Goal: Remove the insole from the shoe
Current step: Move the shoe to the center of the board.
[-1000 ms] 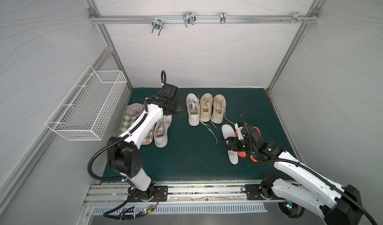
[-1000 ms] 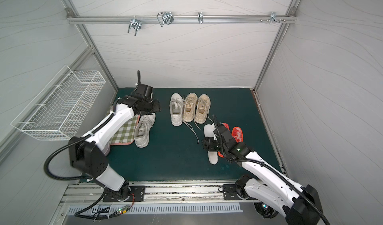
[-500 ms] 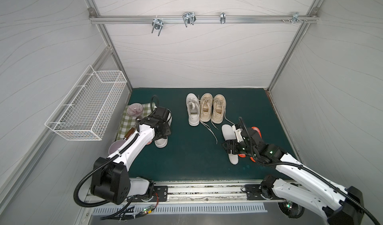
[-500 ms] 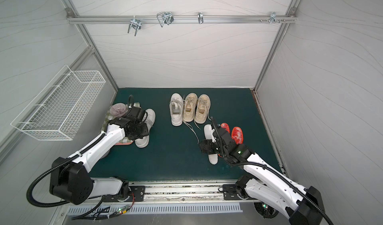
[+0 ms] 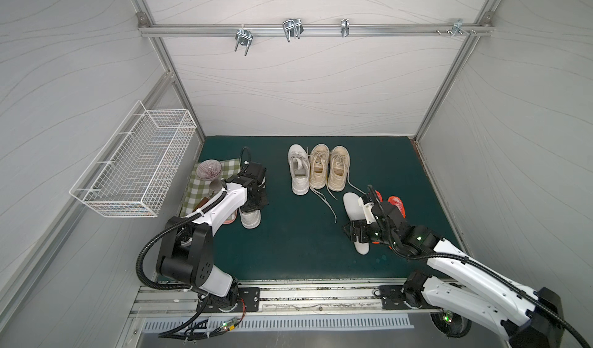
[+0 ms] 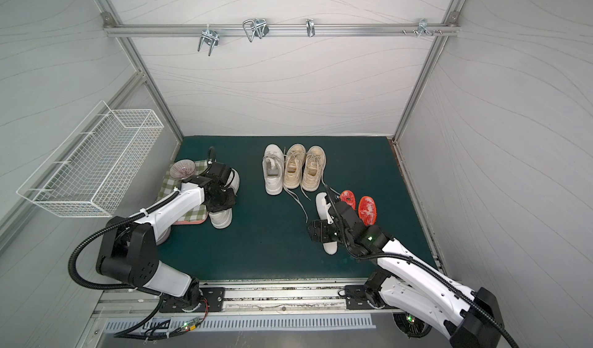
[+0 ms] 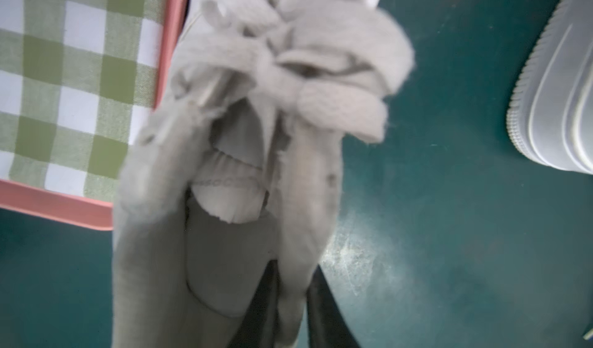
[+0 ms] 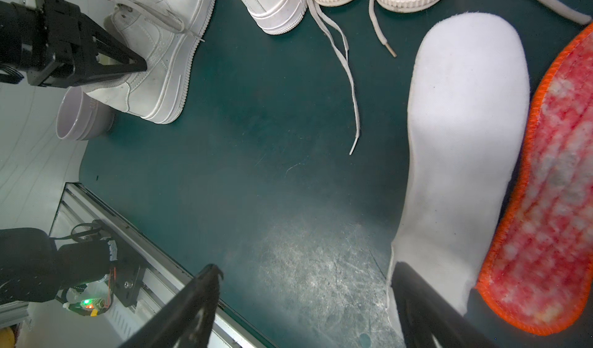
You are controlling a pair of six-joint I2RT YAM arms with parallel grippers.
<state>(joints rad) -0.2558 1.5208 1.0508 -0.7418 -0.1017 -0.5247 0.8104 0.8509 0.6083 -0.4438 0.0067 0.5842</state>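
Note:
A white sneaker (image 5: 250, 218) lies beside the tray at the left of the green mat, also in the right wrist view (image 8: 154, 57). My left gripper (image 5: 256, 198) is shut on the shoe's collar wall, which is pinched between its two dark fingers in the left wrist view (image 7: 293, 266). The inside of the shoe (image 7: 224, 266) is blurred grey, so I cannot make out an insole there. A loose white insole (image 5: 351, 206) lies flat on the mat at the right. My right gripper (image 8: 308, 267) hangs open over the mat, with one finger above that insole's (image 8: 465, 121) heel end.
Two red insoles (image 5: 396, 203) lie right of the white one. A white shoe (image 5: 298, 173) and two beige shoes (image 5: 330, 170) stand in a row at the back, laces trailing forward. A pink tray (image 7: 170, 41) with a check cloth, a purple bowl (image 5: 208, 170) and a wire basket (image 5: 138, 160) are at the left.
My left arm came down from the back of the mat onto the white sneaker and its jaws closed on the collar. My right gripper drew slightly toward the front, still open.

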